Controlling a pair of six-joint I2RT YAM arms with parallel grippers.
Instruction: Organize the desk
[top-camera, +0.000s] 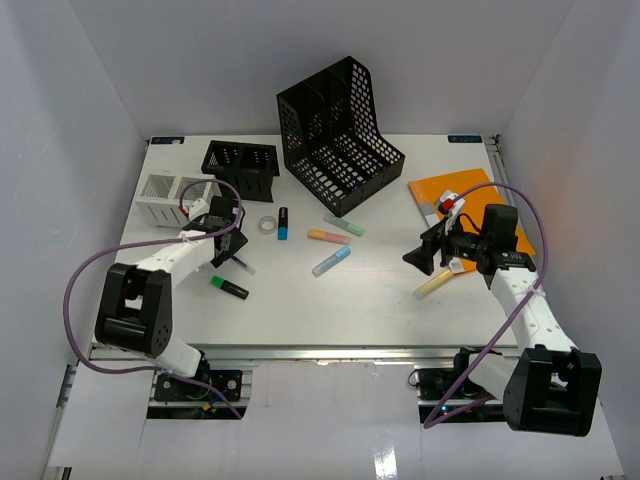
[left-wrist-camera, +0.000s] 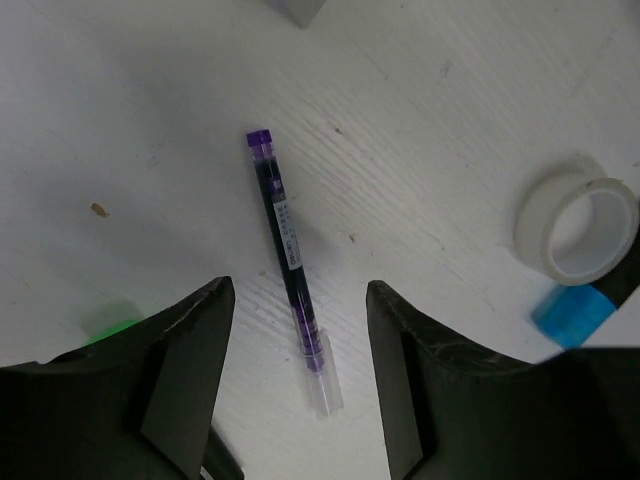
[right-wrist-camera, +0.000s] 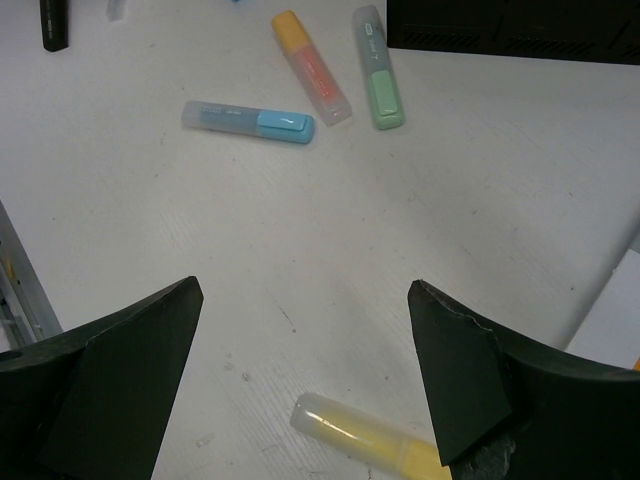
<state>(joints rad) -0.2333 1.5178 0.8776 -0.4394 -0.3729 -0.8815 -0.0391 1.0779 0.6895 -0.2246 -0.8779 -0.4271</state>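
Worktop: the white worktop (top-camera: 360, 310) fills the overhead view, walled on three sides, with a metal rail along its near edge.
Left fingers: the left fingers (left-wrist-camera: 300, 288) are spread apart near the left edge. The clear-capped end of a purple pen (left-wrist-camera: 283, 235) lies in the gap between them; they do not touch it.
Right fingers: the right fingers (right-wrist-camera: 303, 290) are spread apart over bare surface near the right edge, holding nothing. A yellow highlighter (right-wrist-camera: 370, 440) lies just beside one tip.
Left wrist view only: the pen's full length shows here; the arm largely covers it from overhead. A tape roll (left-wrist-camera: 580, 232) touches a blue-tipped marker (left-wrist-camera: 572, 312).
Right wrist view only: close detail of a blue highlighter (right-wrist-camera: 250, 120), an orange highlighter (right-wrist-camera: 312, 68) and a pale green highlighter (right-wrist-camera: 378, 70), lying mid-worktop.
Overhead view: a black file rack (top-camera: 340, 130), a black pen holder (top-camera: 240, 170) and a white mesh organiser (top-camera: 170, 197) stand toward the far edge. An orange notebook (top-camera: 465, 200) lies toward the far right corner, and a dark green marker (top-camera: 229, 287) lies near the left arm.
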